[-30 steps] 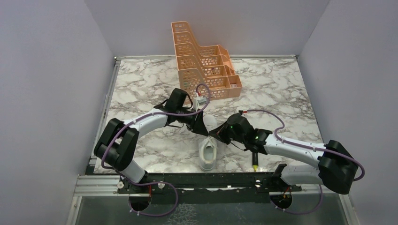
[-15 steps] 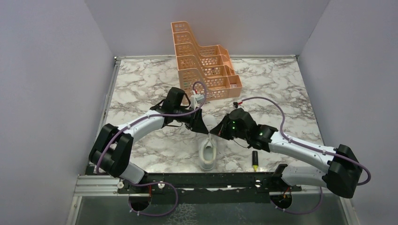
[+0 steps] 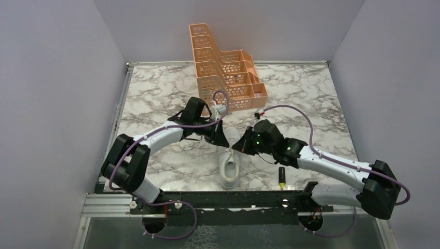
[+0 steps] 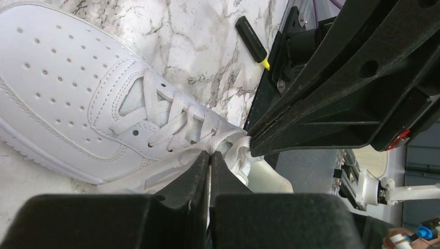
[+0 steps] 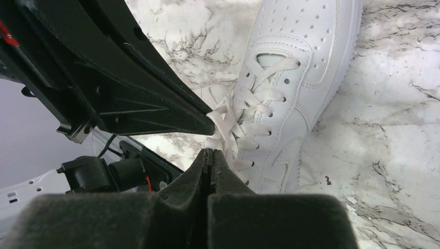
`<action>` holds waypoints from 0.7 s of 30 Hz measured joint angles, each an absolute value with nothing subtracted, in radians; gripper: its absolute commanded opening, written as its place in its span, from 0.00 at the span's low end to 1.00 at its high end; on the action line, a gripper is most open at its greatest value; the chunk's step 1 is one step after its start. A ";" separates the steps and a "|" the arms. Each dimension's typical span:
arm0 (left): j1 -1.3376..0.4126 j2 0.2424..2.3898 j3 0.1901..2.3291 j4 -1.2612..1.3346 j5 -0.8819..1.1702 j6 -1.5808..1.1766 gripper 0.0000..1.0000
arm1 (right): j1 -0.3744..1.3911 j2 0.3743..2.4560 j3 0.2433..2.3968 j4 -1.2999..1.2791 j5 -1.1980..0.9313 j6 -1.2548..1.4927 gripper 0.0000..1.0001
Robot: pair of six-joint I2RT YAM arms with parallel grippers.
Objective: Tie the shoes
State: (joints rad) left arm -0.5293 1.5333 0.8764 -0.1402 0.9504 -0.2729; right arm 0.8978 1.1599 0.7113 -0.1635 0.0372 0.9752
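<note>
The white sneaker [image 3: 229, 171] lies on the marble table with its heel toward the near edge. It also shows in the left wrist view [image 4: 67, 93] and in the right wrist view [image 5: 296, 78]. Both grippers meet tip to tip over the top of its lacing. My left gripper [image 3: 222, 141] is shut, and a white lace [image 4: 228, 142] is pinched at its tips [image 4: 209, 154]. My right gripper [image 3: 240, 147] is shut too, its tips [image 5: 208, 151] against the bunched lace [image 5: 224, 124]. The left gripper's fingers [image 5: 155, 98] fill the upper left of the right wrist view.
An orange tiered rack [image 3: 228, 78] stands at the back of the table. A black marker with a yellow tip [image 3: 282, 178] lies near the front edge, right of the shoe; it also shows in the left wrist view [image 4: 252, 40].
My right arm has risen a little. My left gripper has shifted slightly. Both are now shut at the shoe's laces, and the shoe has turned a little.
</note>
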 measured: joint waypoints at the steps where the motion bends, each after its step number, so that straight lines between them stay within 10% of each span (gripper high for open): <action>1: -0.529 1.531 0.876 -0.141 0.945 -0.274 0.00 | 0.898 1.161 0.711 -0.160 0.035 0.972 0.01; 21: -0.597 1.425 0.859 -0.136 0.862 -0.345 0.00 | 0.898 1.222 0.721 -0.123 0.027 0.916 0.01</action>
State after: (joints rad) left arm -0.5972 1.4254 0.8585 -0.1356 0.8623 -0.3447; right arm 0.8978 1.2224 0.7212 -0.1234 0.0265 0.9165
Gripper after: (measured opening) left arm 0.004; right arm 0.015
